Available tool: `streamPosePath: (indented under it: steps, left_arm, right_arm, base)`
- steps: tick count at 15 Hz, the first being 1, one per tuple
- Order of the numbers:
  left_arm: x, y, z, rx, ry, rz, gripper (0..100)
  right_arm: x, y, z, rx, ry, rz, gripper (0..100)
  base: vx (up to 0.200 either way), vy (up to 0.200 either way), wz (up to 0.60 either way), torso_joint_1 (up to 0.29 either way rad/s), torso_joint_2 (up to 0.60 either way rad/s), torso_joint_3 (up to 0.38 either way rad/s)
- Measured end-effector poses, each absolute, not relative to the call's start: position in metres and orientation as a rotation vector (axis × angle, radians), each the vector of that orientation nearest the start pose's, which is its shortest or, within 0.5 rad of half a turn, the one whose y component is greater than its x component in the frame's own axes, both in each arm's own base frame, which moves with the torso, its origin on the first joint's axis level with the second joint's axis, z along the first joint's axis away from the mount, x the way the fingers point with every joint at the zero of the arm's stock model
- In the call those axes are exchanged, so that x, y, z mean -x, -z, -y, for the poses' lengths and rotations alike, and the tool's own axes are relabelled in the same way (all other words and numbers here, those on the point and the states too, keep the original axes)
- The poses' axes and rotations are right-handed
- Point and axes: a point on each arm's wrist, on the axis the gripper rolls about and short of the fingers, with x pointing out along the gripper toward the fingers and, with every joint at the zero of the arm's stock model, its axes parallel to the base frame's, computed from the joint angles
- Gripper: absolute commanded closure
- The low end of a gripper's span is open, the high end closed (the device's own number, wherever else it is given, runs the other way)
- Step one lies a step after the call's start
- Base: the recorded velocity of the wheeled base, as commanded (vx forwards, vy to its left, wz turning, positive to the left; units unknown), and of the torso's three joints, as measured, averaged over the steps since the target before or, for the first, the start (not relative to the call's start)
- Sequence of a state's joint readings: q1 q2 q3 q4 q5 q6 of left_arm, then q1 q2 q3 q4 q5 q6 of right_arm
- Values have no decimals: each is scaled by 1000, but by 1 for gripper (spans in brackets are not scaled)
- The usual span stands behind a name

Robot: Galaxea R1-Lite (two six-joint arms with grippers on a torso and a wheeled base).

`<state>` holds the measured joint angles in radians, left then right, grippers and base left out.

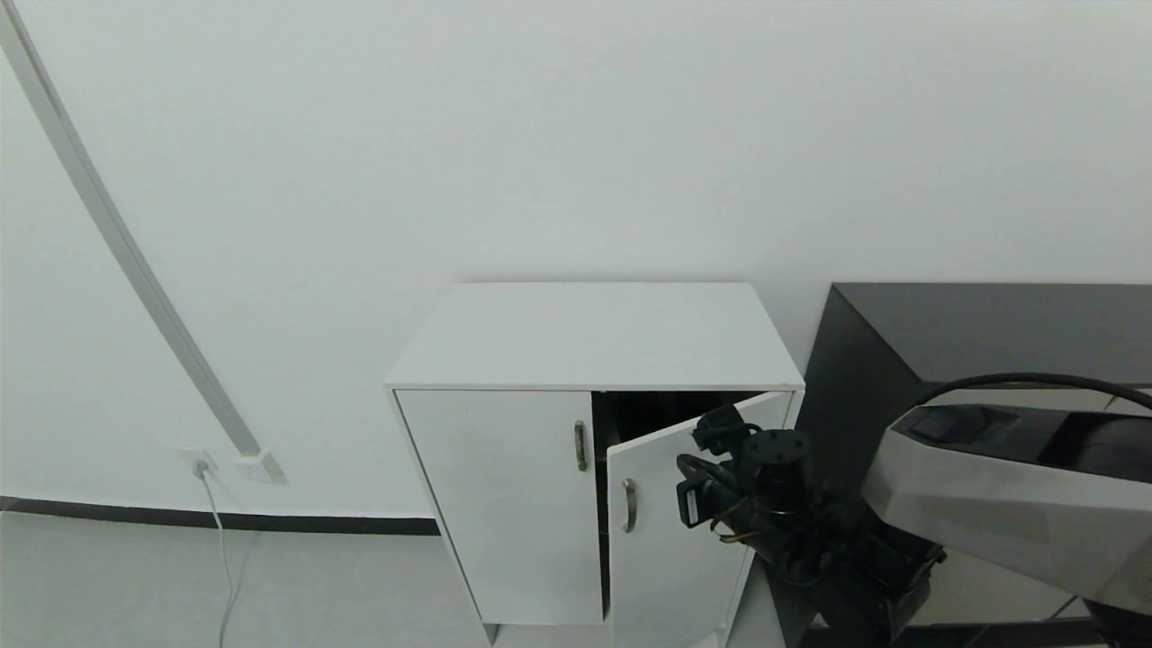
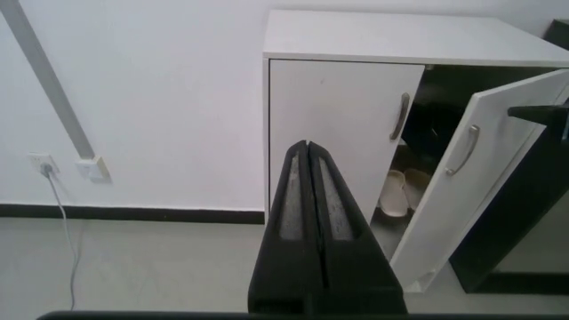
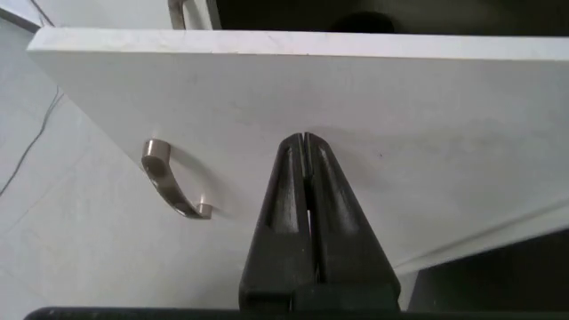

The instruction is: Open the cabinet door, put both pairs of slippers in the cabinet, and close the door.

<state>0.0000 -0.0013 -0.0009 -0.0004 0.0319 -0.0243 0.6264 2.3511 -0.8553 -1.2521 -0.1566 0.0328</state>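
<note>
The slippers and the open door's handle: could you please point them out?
slippers (image 2: 395, 193), left wrist view, on the nearer slipper.
open door's handle (image 1: 628, 505), head view, middle of the bar.

The white cabinet (image 1: 594, 337) stands against the wall; its left door (image 1: 495, 495) is shut; its right door (image 1: 661, 540), with a curved metal handle (image 1: 629, 505), hangs partway open; pale slippers (image 2: 402, 190) lie inside on the bottom.

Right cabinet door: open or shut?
Open, partly. The right door stands angled out from the cabinet, leaving a dark gap beside the left door; slippers show inside.
</note>
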Motion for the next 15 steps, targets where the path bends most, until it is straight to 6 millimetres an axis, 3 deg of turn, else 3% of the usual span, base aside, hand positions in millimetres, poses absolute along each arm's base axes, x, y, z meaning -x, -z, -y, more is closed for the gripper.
streamPosePath:
  steps: [8,15]
  left_arm:
    - [23,-76,-1,24,-32,3,100]
    - [23,-76,-1,24,-34,3,100]
  right_arm:
    - [-357,-21,-242,53,-441,-218,100]
    - [-381,-18,-239,40,-407,-197,100]
  base:
    - [0,0,0,0,0,0]
    - [0,0,0,0,0,0]
